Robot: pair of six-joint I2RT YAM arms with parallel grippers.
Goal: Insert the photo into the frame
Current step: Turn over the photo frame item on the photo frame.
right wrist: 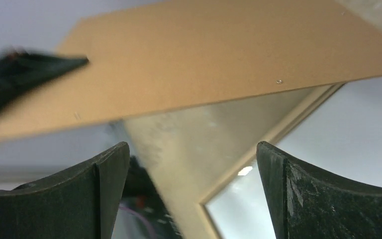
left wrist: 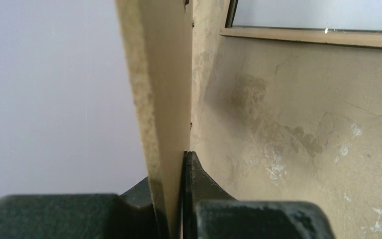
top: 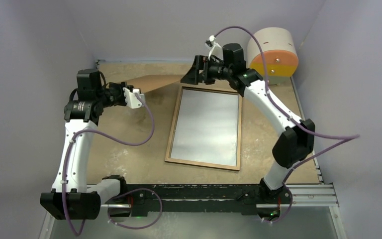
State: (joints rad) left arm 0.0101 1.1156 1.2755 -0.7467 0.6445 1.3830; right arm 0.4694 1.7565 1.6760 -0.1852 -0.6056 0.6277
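From overhead, the tan, scuffed table (top: 129,149) fills the enclosure. The frame (top: 203,165) lies flat near its middle, wood-brown side up. A pale grey-white sheet fills the frame edge to edge. This looks like the photo (top: 206,124) lying face down, though no printed side shows in any view.

A brown board (top: 154,82) slants above the table beyond the frame's far left corner. A cream and orange cabinet (top: 273,50) sits in the far right corner, seen only from above.

The left gripper (top: 139,94) is at the board's left end, but the overhead view does not make its grip clear. Its wrist camera does: the board (left wrist: 164,74) stands edge-on, pinched between the two dark fingers (left wrist: 194,174), which are clamped tight on it. A corner of the frame (left wrist: 308,36) shows on the table beyond.

The right gripper (top: 189,74) hovers by the board's other end, over the frame's far edge. Its wrist camera shows the jaws spread wide and gripping nothing. The board (right wrist: 219,64) crosses above them, and the frame's rail (right wrist: 273,132) and the pale sheet (right wrist: 338,164) lie below. That sheet catches a small glint of light that the overhead view misses.
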